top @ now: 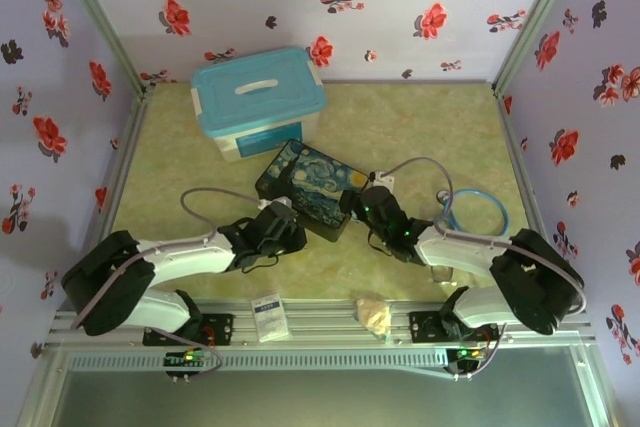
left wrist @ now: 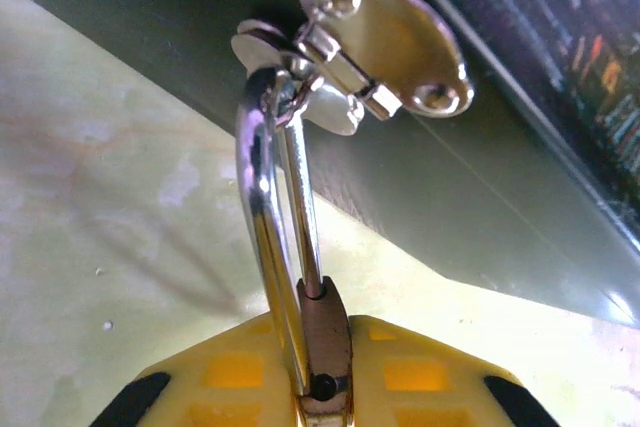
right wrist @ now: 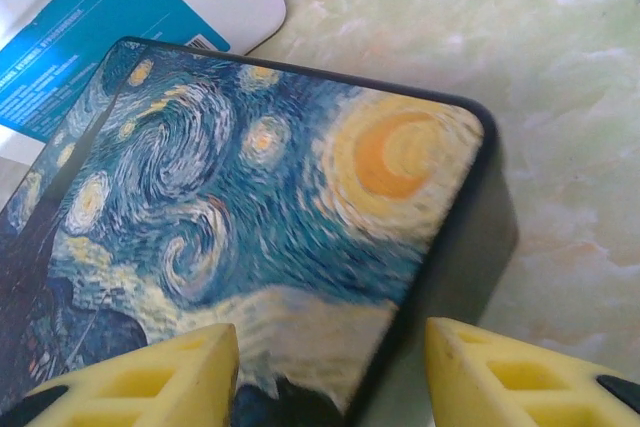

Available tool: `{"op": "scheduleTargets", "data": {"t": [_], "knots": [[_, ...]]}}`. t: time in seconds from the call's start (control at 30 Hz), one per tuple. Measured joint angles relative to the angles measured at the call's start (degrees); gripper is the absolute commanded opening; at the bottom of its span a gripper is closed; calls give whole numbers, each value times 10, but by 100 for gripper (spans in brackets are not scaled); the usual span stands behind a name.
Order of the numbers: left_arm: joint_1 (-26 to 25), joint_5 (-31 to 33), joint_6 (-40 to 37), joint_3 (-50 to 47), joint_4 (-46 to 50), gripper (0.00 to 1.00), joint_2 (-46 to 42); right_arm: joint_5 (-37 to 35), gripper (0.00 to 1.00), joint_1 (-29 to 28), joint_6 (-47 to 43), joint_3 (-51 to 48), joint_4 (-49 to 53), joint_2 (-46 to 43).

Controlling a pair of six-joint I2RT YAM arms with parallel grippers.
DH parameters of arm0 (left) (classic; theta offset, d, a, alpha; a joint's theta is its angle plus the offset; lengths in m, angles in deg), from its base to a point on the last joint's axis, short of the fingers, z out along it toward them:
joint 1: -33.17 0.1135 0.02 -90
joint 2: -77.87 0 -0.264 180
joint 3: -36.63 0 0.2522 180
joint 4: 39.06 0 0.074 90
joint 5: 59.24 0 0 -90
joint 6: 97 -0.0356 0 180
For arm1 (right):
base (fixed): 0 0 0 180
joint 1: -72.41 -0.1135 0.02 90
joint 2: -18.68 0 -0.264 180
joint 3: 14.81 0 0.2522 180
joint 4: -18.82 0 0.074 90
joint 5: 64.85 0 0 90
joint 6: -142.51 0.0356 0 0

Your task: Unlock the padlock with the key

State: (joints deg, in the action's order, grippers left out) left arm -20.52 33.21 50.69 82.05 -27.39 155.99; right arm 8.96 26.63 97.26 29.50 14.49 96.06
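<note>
The padlock (left wrist: 326,342) is a narrow brass body between my yellow pads, and my left gripper (left wrist: 325,372) is shut on it. Its silver shackle (left wrist: 262,217) runs up through the silver clasp (left wrist: 390,42) on the dark side of the painted box (top: 312,184). In the top view the left gripper (top: 287,230) sits at the box's near-left side. My right gripper (right wrist: 330,347) stands open above the box's near corner (right wrist: 300,207), with nothing held between its fingers; the top view has it (top: 352,203) at the box's right end. The key is hidden.
A white bin with a blue lid (top: 258,97) stands behind the box, touching its far-left corner. A blue hose loop (top: 478,213) lies at the right. A white card (top: 268,316) and a crumpled tan lump (top: 375,316) rest on the front rail.
</note>
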Motion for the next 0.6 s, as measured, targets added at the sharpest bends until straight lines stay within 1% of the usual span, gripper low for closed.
{"op": "scheduleTargets", "data": {"t": [0.1, 0.23, 0.43, 0.5, 0.53, 0.6], "knots": [[0, 6, -15, 20, 48, 17, 0, -2, 49, 0, 1, 21, 25, 22], [0, 30, -40, 44, 108, 17, 1, 5, 47, 0, 3, 40, 28, 44], [0, 57, -58, 75, 138, 20, 32, 7, 45, 0, 8, 55, 14, 68], [0, 66, -62, 82, 142, 24, 39, 7, 44, 0, 9, 57, 10, 72], [0, 70, -67, 83, 143, 30, 41, 7, 44, 0, 9, 57, 8, 73], [-2, 79, -75, 84, 150, 24, 43, 7, 43, 0, 9, 58, 4, 75]]}}
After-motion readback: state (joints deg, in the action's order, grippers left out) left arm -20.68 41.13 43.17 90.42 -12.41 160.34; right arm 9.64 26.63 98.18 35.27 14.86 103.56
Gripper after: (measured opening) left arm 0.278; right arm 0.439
